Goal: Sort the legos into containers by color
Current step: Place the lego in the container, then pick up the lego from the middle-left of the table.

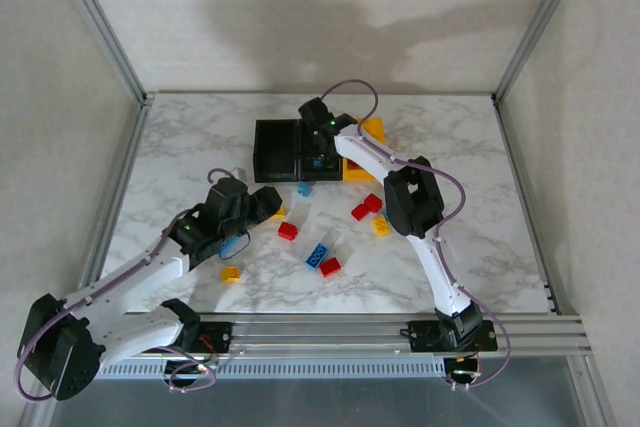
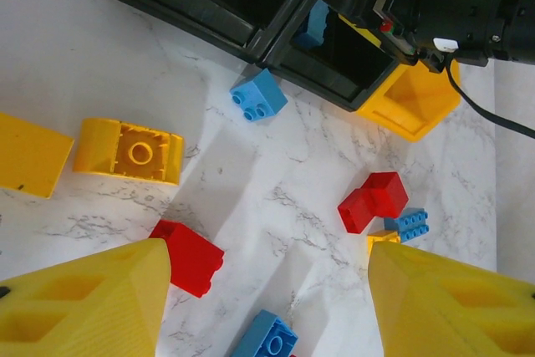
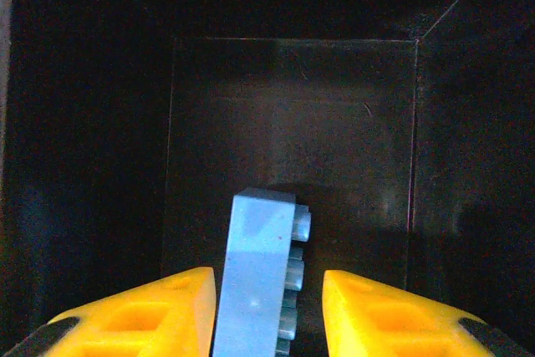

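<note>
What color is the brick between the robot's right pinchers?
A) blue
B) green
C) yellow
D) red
A: in the right wrist view, the brick between the jaws of the right gripper is blue, seen against the dark inside of a black bin.

No text, number or brand mark can be read. A small white tag on the black wrist housing, just behind the right pincer, is too small to make out. The studs of the light-blue plastic brick between that pincer's jaws are blurred, with no lettering legible.
</note>
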`<state>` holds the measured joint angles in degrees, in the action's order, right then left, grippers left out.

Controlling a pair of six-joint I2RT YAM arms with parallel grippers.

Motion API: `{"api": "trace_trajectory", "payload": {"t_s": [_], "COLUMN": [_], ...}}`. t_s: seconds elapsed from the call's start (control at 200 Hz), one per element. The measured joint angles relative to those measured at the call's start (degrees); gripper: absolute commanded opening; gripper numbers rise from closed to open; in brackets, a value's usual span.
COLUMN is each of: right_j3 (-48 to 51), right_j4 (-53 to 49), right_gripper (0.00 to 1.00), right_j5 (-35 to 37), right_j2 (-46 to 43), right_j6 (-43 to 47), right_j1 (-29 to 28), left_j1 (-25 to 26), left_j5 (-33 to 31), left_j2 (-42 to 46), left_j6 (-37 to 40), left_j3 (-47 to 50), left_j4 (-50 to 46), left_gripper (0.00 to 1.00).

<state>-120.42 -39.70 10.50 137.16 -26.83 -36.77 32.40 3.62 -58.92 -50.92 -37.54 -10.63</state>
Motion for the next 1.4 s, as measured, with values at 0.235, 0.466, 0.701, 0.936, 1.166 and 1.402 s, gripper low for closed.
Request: {"api": "trace_trajectory", "payload": {"t_s": [0.235,0.466,0.701,0.936,1.166,1.402], "right_j3": [4.66,11.43,27.50,46.01,55.98,57.66], "right_j4": [1.11,4.42,11.43,16.50,19.23,20.31], "right_gripper": [0.39,0.41,0.41,0.46,0.46,0.45], "right_j5": [-0.02,-0.09,-3.65,-8.22,-10.62,-10.78], "right_j2": [-5.42,-17.75,-31.39,-44.35,-51.23,-51.47], "right_j6": [0.02,0.37,1.97,2.38,1.90,1.73], "right_j1": [0.00,-0.44,-2.64,-5.35,-6.03,-6.03], "left_j1": [-0.33,-0.76,-1.57,-7.48,-12.96,-13.99], "left_j5": [-1.31,-4.11,-7.96,-13.46,-14.82,-14.64], "left_j2": [3.34,4.81,5.07,0.68,-2.99,-8.96], "left_j6": [-0.17,-0.39,-0.46,0.11,0.33,0.59], "left_j3": [0.11,0.11,0.02,-1.64,-0.20,1.86], "left_j4": [-2.73,-7.28,-12.63,-17.90,-17.22,-14.32], "left_gripper": [0.64,0.63,0.62,0.60,0.59,0.52]}}
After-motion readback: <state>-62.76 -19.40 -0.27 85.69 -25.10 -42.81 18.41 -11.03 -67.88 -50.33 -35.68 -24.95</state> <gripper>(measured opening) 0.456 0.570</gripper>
